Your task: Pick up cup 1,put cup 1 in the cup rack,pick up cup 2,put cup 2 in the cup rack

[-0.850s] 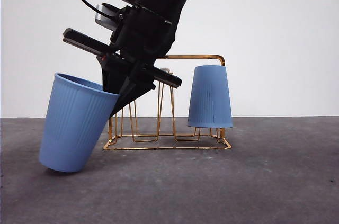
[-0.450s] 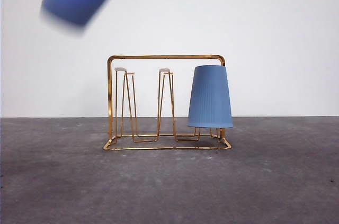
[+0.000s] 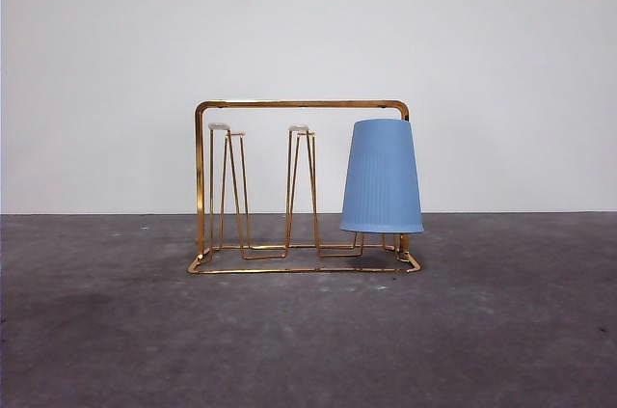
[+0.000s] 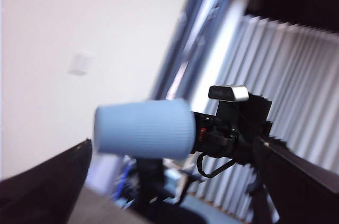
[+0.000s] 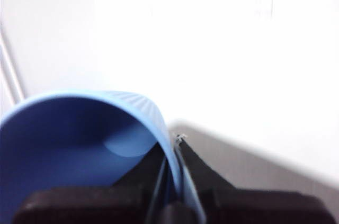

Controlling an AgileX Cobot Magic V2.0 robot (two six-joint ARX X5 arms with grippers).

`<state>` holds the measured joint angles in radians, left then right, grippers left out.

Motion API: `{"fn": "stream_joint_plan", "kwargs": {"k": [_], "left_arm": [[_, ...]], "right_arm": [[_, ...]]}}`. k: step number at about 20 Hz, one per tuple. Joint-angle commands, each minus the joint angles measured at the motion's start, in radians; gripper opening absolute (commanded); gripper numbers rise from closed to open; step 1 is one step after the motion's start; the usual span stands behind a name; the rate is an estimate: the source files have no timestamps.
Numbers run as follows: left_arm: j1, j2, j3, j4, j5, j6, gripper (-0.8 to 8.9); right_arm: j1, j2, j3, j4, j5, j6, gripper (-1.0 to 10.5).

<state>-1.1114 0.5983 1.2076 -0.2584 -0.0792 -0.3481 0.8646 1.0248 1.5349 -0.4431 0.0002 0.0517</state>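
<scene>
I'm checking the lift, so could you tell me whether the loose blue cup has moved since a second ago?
Yes. It was tilted on the table left of the rack and has risen out of the front view; the right tool now holds the cup by its rim.

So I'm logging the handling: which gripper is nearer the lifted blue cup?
Right. The right gripper is shut on the lifted blue cup's rim; the left gripper only views that cup across a gap.

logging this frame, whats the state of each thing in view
cup rack: upright on the table, one cup on it, other prongs bare
racked cup: upside down over a prong at one end of the rack
second cup: lifted off the table, rim pinched by the right end effector
left end effector: holds nothing, jaws apart
</scene>
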Motion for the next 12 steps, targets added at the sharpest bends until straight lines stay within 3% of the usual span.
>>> {"fn": "stream_joint_plan", "kwargs": {"k": [1,7,12], "left_arm": [[-0.003,0.053,-0.007,0.1,0.069,-0.002,5.44],[-0.003,0.205,-0.007,0.343,0.185,-0.03,5.44],[-0.002,0.354,-0.006,0.597,0.286,-0.112,5.45]], "right_arm": [[0.002,-0.059,0.0,0.056,-0.016,-0.056,-0.1],[0.002,-0.147,0.0,0.193,-0.168,-0.063,-0.1],[0.002,-0.154,0.0,0.253,-0.243,-0.064,-0.1]]}}
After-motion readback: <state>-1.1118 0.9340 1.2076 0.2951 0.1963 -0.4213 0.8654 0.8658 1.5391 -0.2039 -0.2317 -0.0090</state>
